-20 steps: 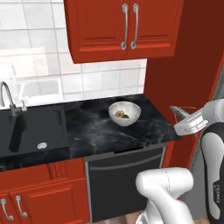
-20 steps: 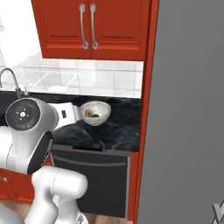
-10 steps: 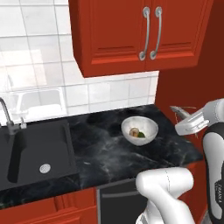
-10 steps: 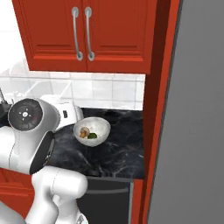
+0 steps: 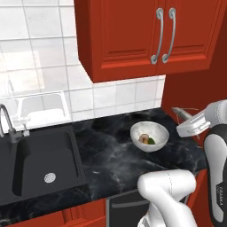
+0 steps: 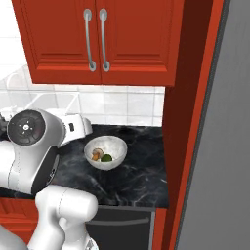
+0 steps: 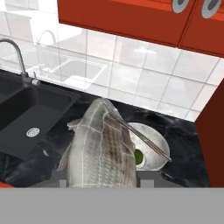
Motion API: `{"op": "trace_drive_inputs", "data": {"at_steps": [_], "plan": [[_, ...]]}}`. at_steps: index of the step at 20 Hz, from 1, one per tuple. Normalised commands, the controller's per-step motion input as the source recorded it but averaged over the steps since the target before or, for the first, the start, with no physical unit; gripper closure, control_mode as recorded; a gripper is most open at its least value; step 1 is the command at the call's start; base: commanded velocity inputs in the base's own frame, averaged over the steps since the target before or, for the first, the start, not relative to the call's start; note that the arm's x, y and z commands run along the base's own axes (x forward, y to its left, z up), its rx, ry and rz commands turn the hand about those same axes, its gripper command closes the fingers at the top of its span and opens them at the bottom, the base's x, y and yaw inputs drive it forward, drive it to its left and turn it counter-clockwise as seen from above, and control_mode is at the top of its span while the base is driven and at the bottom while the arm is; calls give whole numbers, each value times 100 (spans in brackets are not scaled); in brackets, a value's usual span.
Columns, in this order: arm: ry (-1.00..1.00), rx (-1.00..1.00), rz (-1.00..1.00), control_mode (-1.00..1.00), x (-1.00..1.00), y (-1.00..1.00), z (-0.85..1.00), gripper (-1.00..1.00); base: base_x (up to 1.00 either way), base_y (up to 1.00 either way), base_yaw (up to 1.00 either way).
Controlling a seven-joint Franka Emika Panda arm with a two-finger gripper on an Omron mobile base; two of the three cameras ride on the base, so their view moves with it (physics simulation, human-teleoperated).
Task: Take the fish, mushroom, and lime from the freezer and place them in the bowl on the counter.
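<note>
The freezer (image 6: 215,146) stands as a tall grey slab at the 3 o'clock edge of the right base view, past a red cabinet side panel (image 6: 188,122). The black veined worktop (image 5: 111,155) carries the task's goal, with the sink (image 5: 40,164) let into it toward 9 o'clock. The bowl (image 5: 149,136) sits on bare marble near the wall end, presumably left there as an open target for things coming out of the freezer. Inside it lie the mushroom (image 5: 143,138) and, at its 3 o'clock, touching or nearly so, the lime (image 5: 151,141). The fish (image 7: 103,151) is the remaining item: in the hand view it lies lengthwise, with the bowl beside it on its right. The fingers (image 7: 103,183) stand partly closed, clamped on the fish's body.
</note>
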Motion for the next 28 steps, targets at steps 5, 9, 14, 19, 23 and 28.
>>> {"op": "trace_drive_inputs", "data": {"at_steps": [5,9,14,19,23,28], "plan": [[0,0,0,100,0,0,0,100,61,4,-12],[0,0,-4,-100,31,0,-21,100,12,0,-3],[0,0,0,-100,49,0,-45,100,0,0,0],[0,0,0,-100,31,-2,-41,100,0,0,0],[5,0,0,-100,30,-3,-44,100,0,0,0],[12,0,0,-100,17,-4,-43,100,0,0,0]]}}
